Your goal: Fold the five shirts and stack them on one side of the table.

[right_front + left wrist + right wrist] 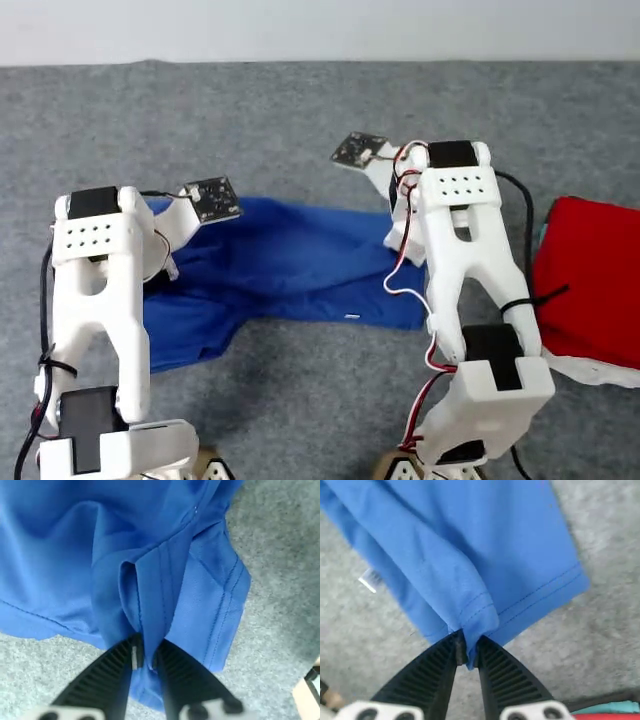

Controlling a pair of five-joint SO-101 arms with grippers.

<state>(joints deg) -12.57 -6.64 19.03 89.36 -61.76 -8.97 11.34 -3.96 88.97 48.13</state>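
Got the blue shirt [290, 265] lying lengthwise across the middle of the table [300, 110], partly folded, rumpled toward the sleeve end. Pinched at both ends: by the left gripper [145, 654] on a raised fold of cloth beside a stitched sleeve hem, and by the right gripper [467, 649] on the hemmed edge not far from a small white label [368, 582]. Both squeezed together on the fabric, w/ a ridge of cloth tented up out of each grip. Prob. holding two ends at once so as to keep that edge taut and carry it over in one straight line w/o sagging in the middle. Judged as mid-fold on this shirt — not yet squared up, not yet on the pile.

Over at the right edge of the table: a folded red shirt [590, 275] resting on sth white [600, 370], w/ a teal strip [615, 707] peeking out beside the red. Presumably chosen as the stack side — well apart from the blue shirt, so leaving room to fold. Can't tell how many layers in that pile.
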